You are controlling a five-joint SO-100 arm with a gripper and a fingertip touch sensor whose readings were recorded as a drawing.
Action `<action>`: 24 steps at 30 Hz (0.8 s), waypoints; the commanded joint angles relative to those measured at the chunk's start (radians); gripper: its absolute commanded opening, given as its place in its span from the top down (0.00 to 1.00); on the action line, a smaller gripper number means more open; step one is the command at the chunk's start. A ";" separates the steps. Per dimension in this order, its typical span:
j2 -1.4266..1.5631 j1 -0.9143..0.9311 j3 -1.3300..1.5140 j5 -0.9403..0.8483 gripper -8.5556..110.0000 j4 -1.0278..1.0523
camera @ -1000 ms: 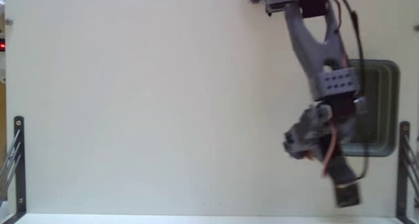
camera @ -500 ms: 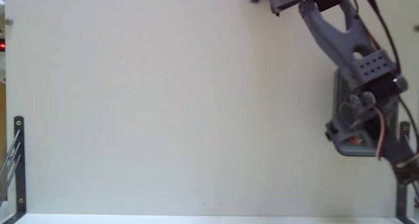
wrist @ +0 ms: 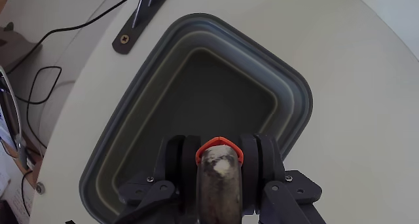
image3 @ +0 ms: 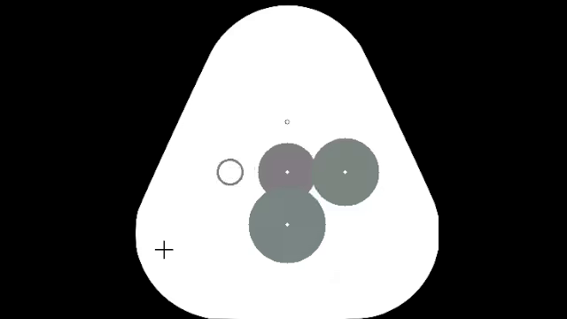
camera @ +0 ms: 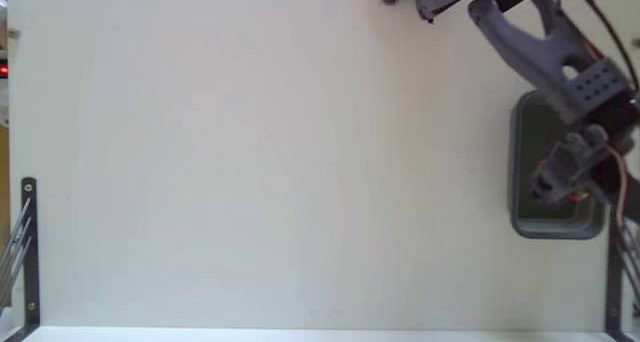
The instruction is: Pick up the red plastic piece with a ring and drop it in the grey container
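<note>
In the wrist view, the two-finger black gripper (wrist: pixel 219 160) is closed narrowly on the small red-orange plastic piece with a ring-like loop (wrist: pixel 218 146), whose curved red top shows between the finger pads. It hangs above the dark inside of the grey rounded-rectangle plastic tub (wrist: pixel 298 93). In the fixed view, the gripper (camera: pixel 552 185) sits over the tub (camera: pixel 517 172) at the white table's (camera: pixel 260 162) right edge.

Matt grey plastic container (wrist: pixel 298 99), smooth off-white table (camera: pixel 250 162), glossy red plastic piece (wrist: pixel 219 145)
</note>
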 commanded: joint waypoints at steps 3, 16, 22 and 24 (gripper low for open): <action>0.109 -0.027 0.007 0.003 0.69 0.018; 0.109 -0.027 0.007 0.003 0.69 0.018; 0.109 -0.027 0.007 0.003 0.00 0.018; 0.109 -0.027 0.007 0.003 0.00 0.018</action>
